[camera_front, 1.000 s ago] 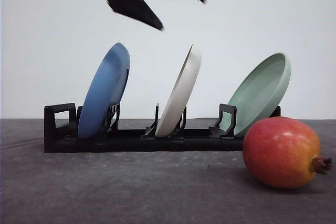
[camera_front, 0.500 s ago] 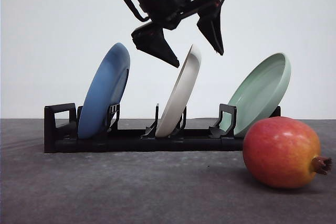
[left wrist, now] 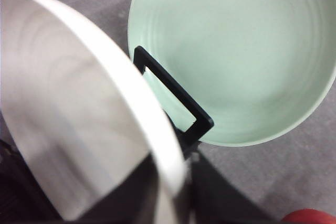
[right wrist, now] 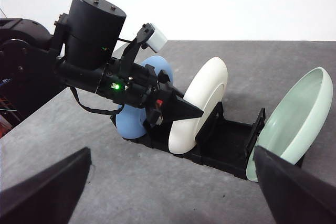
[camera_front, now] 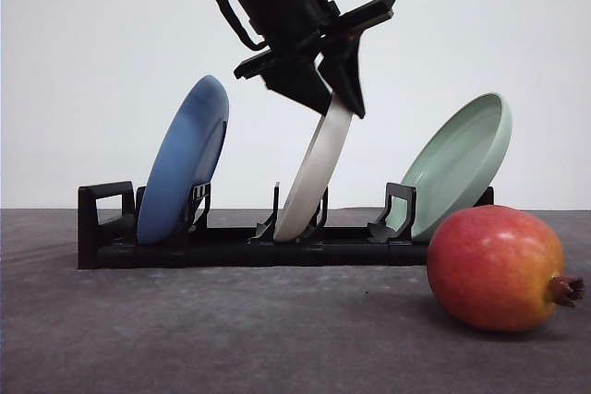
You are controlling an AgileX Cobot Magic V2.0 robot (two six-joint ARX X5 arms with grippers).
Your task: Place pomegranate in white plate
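Pomegranate (camera_front: 496, 268) sits on the dark grey bench (camera_front: 231, 339) at the front right, crown nub pointing right, untouched and well apart from any jaws, so the placing itself has not begun. Just behind it and slightly to its left leans the pale green plate (camera_front: 459, 163) in the end slot of the black dish rack (camera_front: 231, 244). The white plate (camera_front: 319, 173) stands on edge in the middle slot, tilted to the right, and it cannot take fruit while it is stood up like that. The left gripper (camera_front: 337, 103) is down on the plate's top rim; in the front view one finger lies on each face of the rim with the jaws drawn in on it, and in the left wrist view the rim runs straight down toward the fingers at the bottom edge. The grip looks made or all but made, though the contact itself is hidden. The blue plate (camera_front: 185, 161) leans in the left slot, out of the business. The right gripper (right wrist: 173, 192) hangs back on its own side, jaws wide apart and holding nothing, looking across at the rack. By the look of it this is the opening step: the plate has yet to be lifted out of the rack and laid flat on the bench, and then the fruit has to be picked up and set in it.
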